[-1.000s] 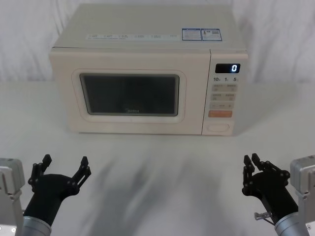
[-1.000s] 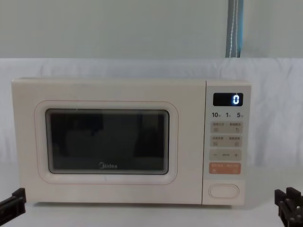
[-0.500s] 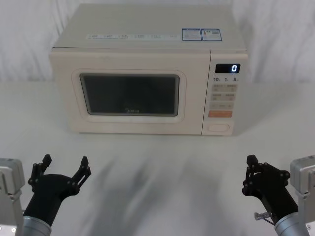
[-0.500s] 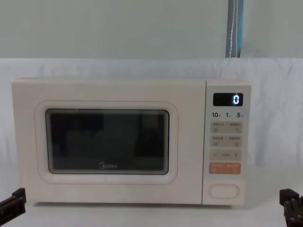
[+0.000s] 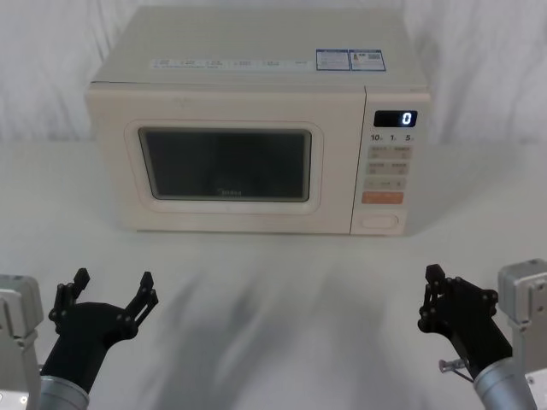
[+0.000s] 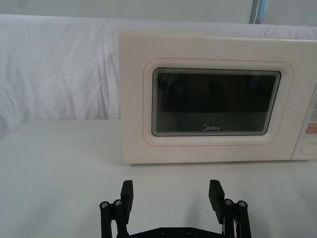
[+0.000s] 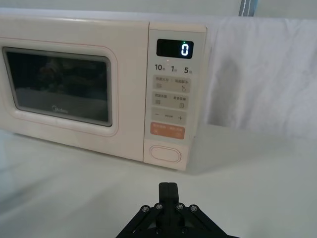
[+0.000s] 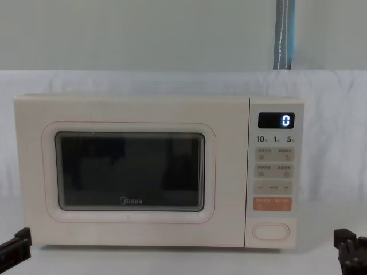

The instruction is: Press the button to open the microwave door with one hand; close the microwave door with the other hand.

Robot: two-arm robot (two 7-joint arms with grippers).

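The microwave (image 5: 256,128) stands on the table (image 5: 273,282) at my 12 o'clock, well apart from both grippers. Its microwave door (image 5: 226,162) occupies the left portion of the front; the key panel (image 5: 389,171) lies to its right, with the button (image 5: 379,222) lowest on it. My left gripper (image 5: 109,290) sits at 7 o'clock, my right gripper (image 5: 440,290) at 5 o'clock.

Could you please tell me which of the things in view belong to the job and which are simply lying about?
Belongs to the job:
the microwave
the microwave door, shut
the button
right gripper, shut, near the table's front
left gripper, open, near the table's front

Lying about:
white table cloth
orange key
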